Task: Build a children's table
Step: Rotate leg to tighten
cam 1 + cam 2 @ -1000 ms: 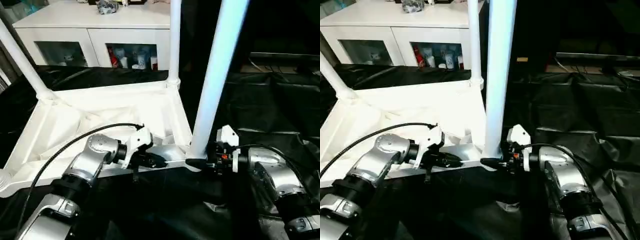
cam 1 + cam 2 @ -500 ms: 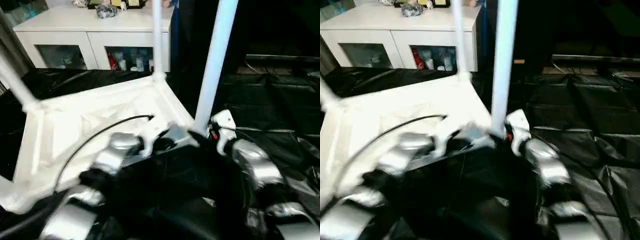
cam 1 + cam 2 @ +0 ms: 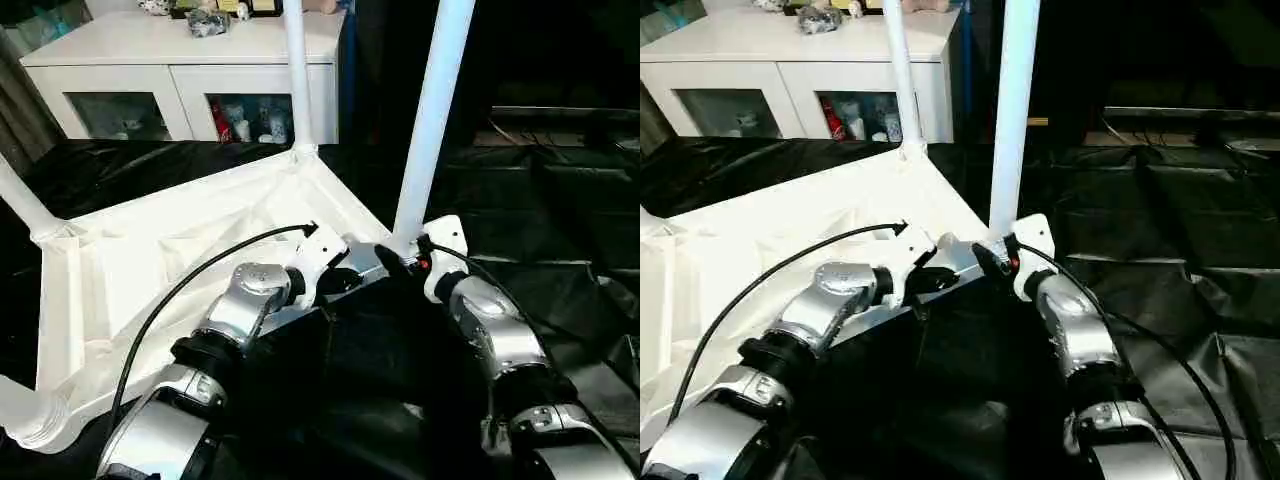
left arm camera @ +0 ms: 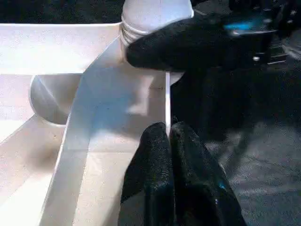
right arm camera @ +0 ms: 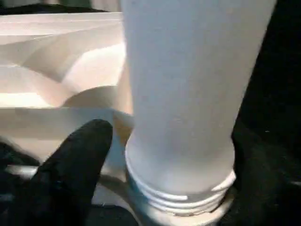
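The children's table (image 3: 190, 255) lies upside down on the black sheet (image 3: 560, 220) that covers the floor, ribbed underside up, taking the middle and 9 o'clock part of the head view. 4 tube legs stand in its corner sockets: one at 12 o'clock (image 3: 296, 70), one rising at 1 o'clock from the near corner (image 3: 432, 110), one leaning out at 9 o'clock (image 3: 20, 200), and one at 7 o'clock (image 3: 15, 415).

The left end effector (image 4: 168, 136) is closed, its 2 black fingers (image 4: 150, 165) pressed together on the thin upright edge of the table's near rim, just beside the near corner socket. The right end effector (image 3: 395, 262) sits at the foot of the near leg (image 5: 188, 94), where the leg's threaded end meets the socket; one black finger (image 5: 75, 160) lies against the rim beside the leg, and I cannot tell whether it grips the leg or stands open.

A white cabinet (image 3: 180, 75) with glass doors stands at 11 o'clock behind the table
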